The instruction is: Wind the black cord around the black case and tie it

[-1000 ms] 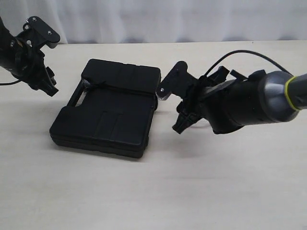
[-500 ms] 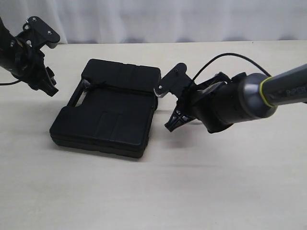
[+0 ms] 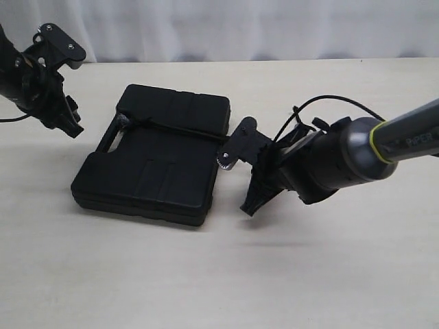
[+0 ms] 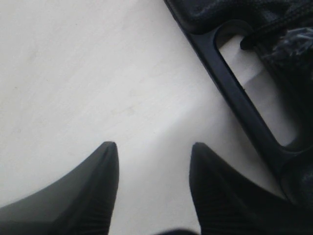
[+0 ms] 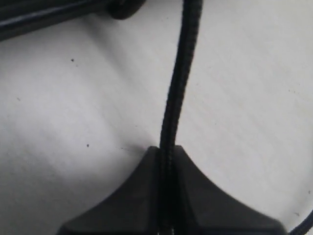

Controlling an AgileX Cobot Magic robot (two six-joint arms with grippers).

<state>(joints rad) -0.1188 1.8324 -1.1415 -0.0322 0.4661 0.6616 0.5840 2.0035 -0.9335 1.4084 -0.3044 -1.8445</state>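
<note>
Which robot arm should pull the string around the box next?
Right: the right gripper is shut on the black cord beside the black case. The left gripper is open, holding nothing.

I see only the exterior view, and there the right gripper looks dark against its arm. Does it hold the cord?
Observer: Yes. In the right wrist view the right gripper is shut on the cord, which runs straight out from between the tips.
Operator: And the left gripper, does it hold something?
Observer: No. The left wrist view shows the left gripper open and empty, over bare table beside the handle of the case.
</note>
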